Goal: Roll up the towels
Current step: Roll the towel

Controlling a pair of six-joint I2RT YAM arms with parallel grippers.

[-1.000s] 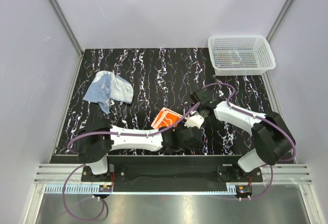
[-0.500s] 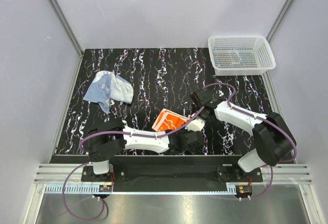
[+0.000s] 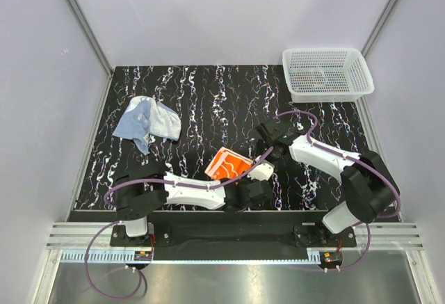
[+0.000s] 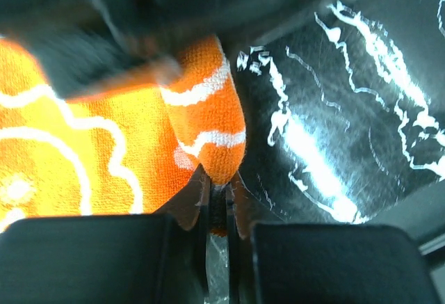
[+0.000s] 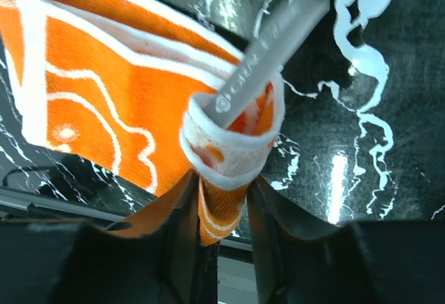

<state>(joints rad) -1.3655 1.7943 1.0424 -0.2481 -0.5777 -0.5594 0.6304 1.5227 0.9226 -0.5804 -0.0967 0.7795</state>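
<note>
A crumpled pale blue-grey and white cloth towel (image 3: 147, 121) is seen on the black, white-veined marble-patterned surface (image 3: 208, 95), well apart from the left tool (image 4: 217, 196), off to its left and farther from the arm bases. The left tool is closed on a folded corner of the bright orange cloth towel with a white line print (image 4: 104, 151); the fabric is pinched between its two nearly meeting fingers. The rest of that towel is folded over ahead and to the left of the fingertips. The same towel is met from the other side by the right tool (image 5: 221, 206), whose fingers are set apart on either side of a curled, white-edged end of the cloth. Whether that end is pressed or merely flanked cannot be told. A grey bar with raised lettering (image 5: 268, 46) is lodged inside the curl, just ahead of the right tool. A white plastic mesh basket (image 3: 327, 94) is placed well beyond the right tool, to its right.
</note>
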